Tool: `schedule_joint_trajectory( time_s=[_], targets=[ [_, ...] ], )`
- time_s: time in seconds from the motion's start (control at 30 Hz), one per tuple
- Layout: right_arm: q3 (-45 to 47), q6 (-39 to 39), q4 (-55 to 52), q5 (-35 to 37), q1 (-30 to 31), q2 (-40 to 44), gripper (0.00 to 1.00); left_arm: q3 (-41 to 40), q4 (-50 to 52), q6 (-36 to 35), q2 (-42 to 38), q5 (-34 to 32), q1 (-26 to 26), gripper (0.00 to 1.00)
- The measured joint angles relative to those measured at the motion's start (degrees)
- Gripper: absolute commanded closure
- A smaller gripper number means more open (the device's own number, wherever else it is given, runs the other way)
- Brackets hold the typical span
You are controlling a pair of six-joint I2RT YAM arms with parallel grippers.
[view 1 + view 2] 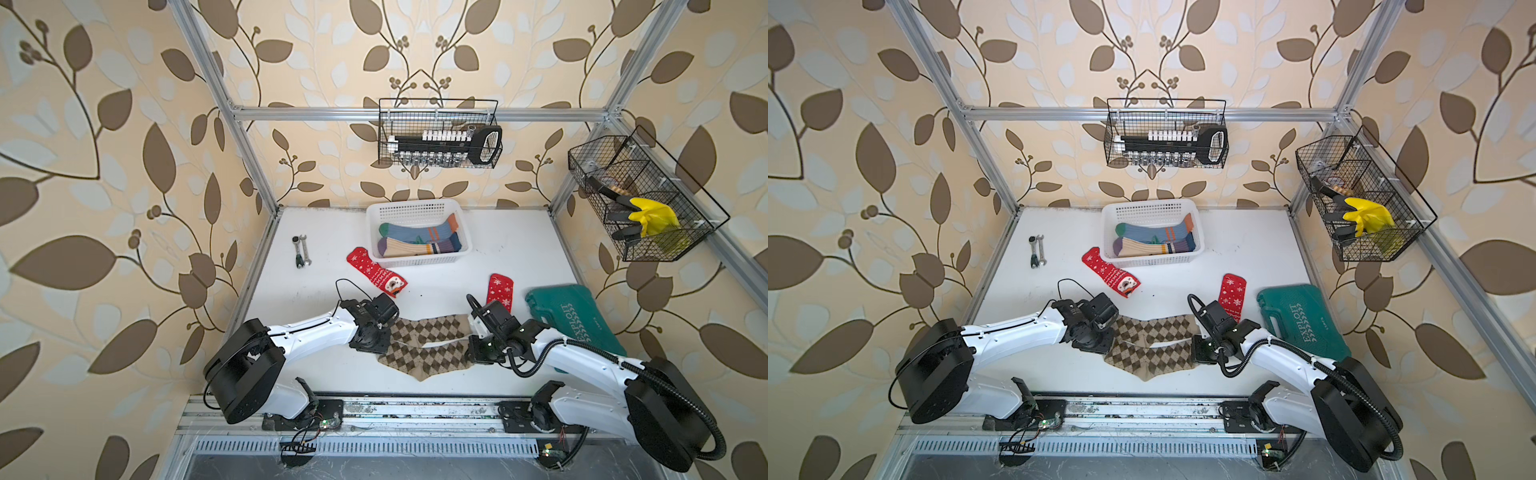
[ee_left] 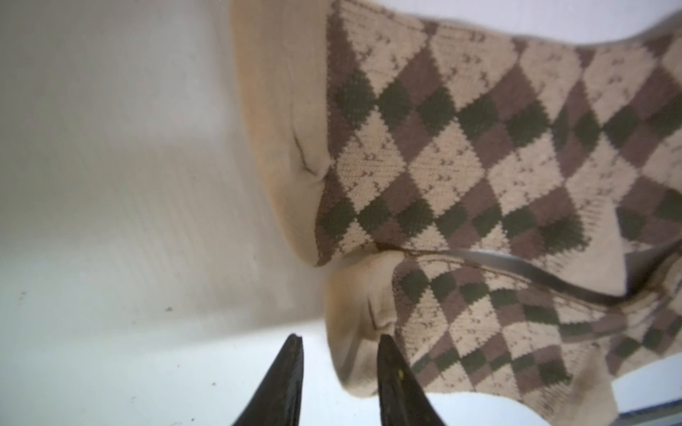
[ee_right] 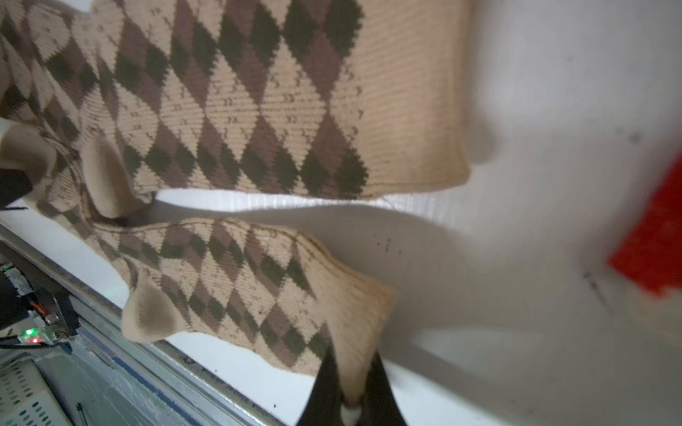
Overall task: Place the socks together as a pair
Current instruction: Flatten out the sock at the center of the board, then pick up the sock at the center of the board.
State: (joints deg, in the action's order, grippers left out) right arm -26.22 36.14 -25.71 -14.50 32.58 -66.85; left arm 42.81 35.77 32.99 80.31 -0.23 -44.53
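Note:
Two brown argyle socks lie side by side near the table's front, seen in both top views: the far one (image 1: 428,330) (image 1: 1154,328) and the near one (image 1: 424,359) (image 1: 1150,357). My left gripper (image 2: 339,337) is open at the near sock's (image 2: 479,324) beige toe, one finger (image 2: 391,365) against the fabric. My right gripper (image 3: 352,359) is shut on the near sock's (image 3: 240,280) cuff. Two red socks (image 1: 376,272) (image 1: 500,291) lie apart further back. A blue-grey sock (image 1: 419,230) and a beige one (image 1: 415,248) lie in the white basket (image 1: 415,208).
A green tool case (image 1: 577,322) lies behind my right arm. Two wrenches (image 1: 302,250) rest at the back left. Wire baskets hang on the back wall (image 1: 440,133) and right wall (image 1: 640,199). The table's front rail (image 3: 110,332) runs beside the near sock.

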Motion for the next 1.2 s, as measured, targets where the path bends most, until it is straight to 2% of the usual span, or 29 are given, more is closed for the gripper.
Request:
schedule_joint_trajectory(
  time_s=[0.07,0.1,0.23,0.4,0.6,0.7,0.8,0.83,0.87,1.0,1.1,1.2],
  targets=[
    [-0.04,-0.35,-0.07,0.98,-0.74,0.33,0.70,0.07,0.20,-0.07,-0.28,-0.94,0.42,0.50],
    [-0.07,-0.57,-0.15,1.51,-1.29,0.70,0.66,0.09,0.33,-0.09,-0.76,-1.70,0.59,0.42],
    [-0.83,-1.55,-0.81,3.13,-4.81,3.85,0.56,0.42,0.39,-0.90,-5.09,-3.06,3.28,0.27],
    [-4.55,-4.09,-0.55,3.08,-11.47,3.82,0.53,2.36,-2.01,-2.14,-6.60,-1.79,9.49,0.28],
    [-9.49,-7.10,2.43,0.50,-14.12,-5.88,0.54,2.80,-7.43,-2.99,-0.31,2.97,13.16,0.32],
    [-10.10,-7.93,4.04,-0.83,-14.12,-10.67,0.55,2.80,-9.77,-3.08,2.67,5.18,13.62,0.38],
    [-10.86,-8.61,4.98,-2.51,-14.08,-15.15,0.57,2.75,-11.76,-3.30,4.92,7.28,13.88,0.51],
    [-11.47,-8.96,5.49,-2.67,-13.90,-15.93,0.59,2.75,-12.17,-3.45,5.40,7.78,13.88,0.57],
    [-11.87,-9.22,5.92,-2.99,-13.68,-16.63,0.62,2.75,-12.48,-3.32,5.66,8.07,13.90,0.65],
    [-12.33,-9.94,6.78,-3.80,-12.68,-18.18,0.89,2.75,-13.49,-4.17,5.95,9.53,14.23,0.98],
    [-12.35,-10.03,6.21,-4.02,-12.41,-17.88,1.00,2.78,-13.20,-4.59,5.88,10.32,14.23,1.00],
    [-12.52,-10.32,4.11,-3.74,-12.44,-14.73,1.00,3.43,-11.23,-4.61,4.44,10.64,14.23,1.00]
  ],
)
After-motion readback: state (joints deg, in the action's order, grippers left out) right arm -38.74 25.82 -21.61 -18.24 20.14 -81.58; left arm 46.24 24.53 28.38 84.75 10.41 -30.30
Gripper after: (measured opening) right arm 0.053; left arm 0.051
